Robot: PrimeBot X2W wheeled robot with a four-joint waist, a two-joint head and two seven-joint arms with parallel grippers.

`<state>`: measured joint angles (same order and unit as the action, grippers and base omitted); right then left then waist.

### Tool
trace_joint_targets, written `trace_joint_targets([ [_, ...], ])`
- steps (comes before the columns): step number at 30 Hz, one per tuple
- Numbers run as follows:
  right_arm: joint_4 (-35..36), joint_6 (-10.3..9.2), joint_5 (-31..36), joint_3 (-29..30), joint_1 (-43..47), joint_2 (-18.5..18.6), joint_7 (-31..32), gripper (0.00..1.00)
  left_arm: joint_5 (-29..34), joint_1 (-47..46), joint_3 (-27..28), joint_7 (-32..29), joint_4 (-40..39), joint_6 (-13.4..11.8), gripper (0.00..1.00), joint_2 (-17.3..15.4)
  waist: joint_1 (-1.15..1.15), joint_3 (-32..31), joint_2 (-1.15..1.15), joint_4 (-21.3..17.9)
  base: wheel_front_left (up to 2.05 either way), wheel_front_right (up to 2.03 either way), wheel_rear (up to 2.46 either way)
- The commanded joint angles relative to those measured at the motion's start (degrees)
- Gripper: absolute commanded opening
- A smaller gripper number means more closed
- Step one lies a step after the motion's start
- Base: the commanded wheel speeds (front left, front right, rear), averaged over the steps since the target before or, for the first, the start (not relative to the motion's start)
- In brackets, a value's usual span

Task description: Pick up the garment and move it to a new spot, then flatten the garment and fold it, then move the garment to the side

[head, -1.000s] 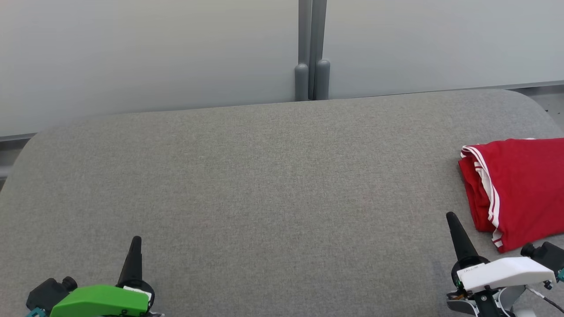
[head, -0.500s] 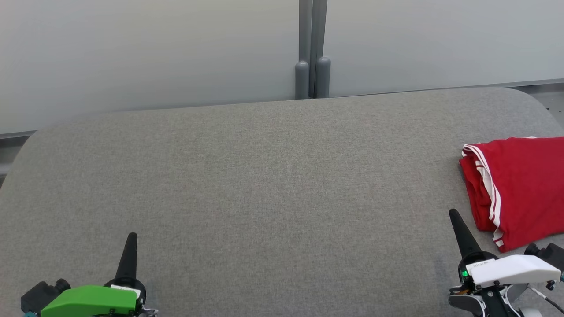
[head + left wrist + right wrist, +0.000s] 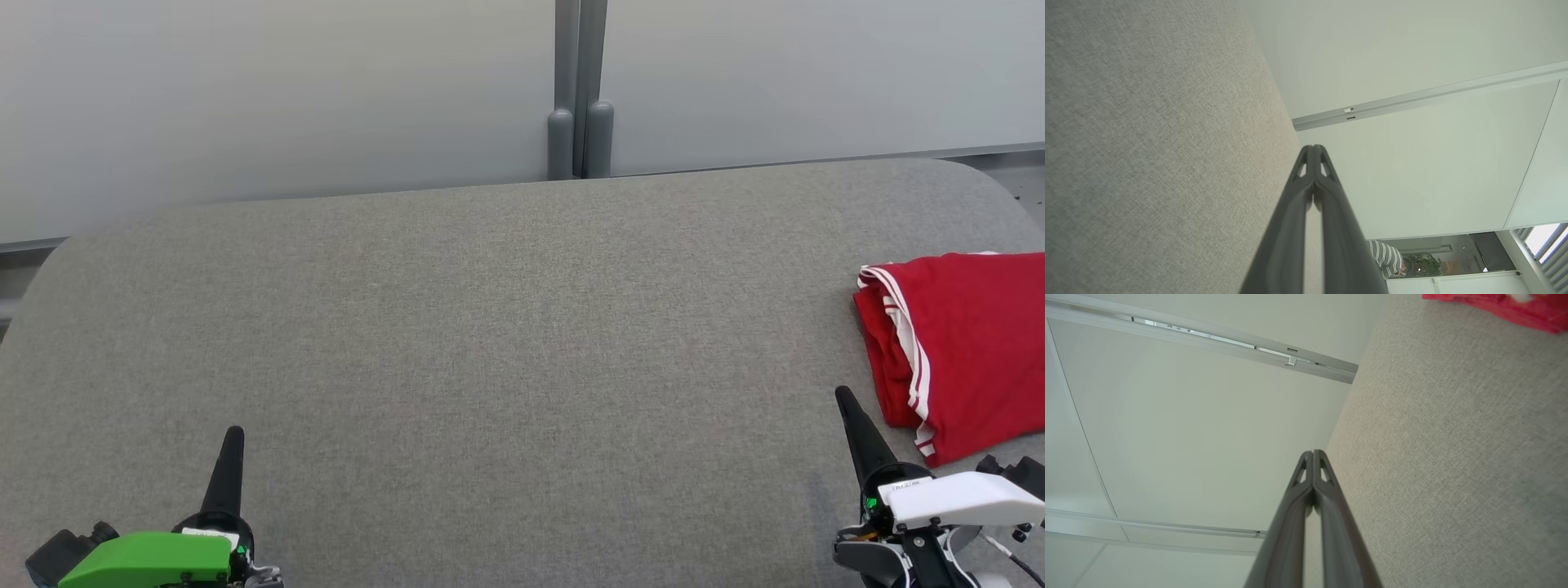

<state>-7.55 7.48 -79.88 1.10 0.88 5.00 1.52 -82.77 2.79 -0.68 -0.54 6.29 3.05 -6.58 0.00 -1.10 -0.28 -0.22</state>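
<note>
Red fabric folded into a thick pad, the garment point(image 3: 963, 343) lies at the right end of the grey cloth table point(image 3: 490, 327) in the head view. The frame cuts it off, so its long axis cannot be told. Its folded edge, trimmed with twin white stripes, faces the table's middle and runs near to far. The right gripper point(image 3: 842, 398) is just beside the near corner, not touching it, fingers pressed together. The left gripper point(image 3: 234, 433), also pressed together, is well apart at lower left. Pale wall panels point(image 3: 245, 98) and a grey post point(image 3: 579, 90) stand behind.

Left wrist view: fingertips meet over the table, with a person point(image 3: 1384, 255) in a striped top far off.

Right wrist view: fingertips meet, and the garment is a blurred red strip at the top right.
</note>
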Motion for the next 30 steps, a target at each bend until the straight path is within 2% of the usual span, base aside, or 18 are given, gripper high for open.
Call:
trace_joint_targets([
  [1,0.14,0.02,-1.51,0.25,-0.91,0.37,0.44,0.00,-1.29,-1.24,0.72,-0.45,-0.35,0.82,0.00,0.09,0.00,0.05,0.20,0.01,0.00,0.00,0.00],
  [30,-0.20,0.02,-13.47,1.04,-1.17,0.61,2.29,0.00,-9.83,-1.33,5.00,-3.50,-0.61,3.74,0.00,2.11,0.00,0.88,0.26,0.18,0.00,0.00,0.00],
])
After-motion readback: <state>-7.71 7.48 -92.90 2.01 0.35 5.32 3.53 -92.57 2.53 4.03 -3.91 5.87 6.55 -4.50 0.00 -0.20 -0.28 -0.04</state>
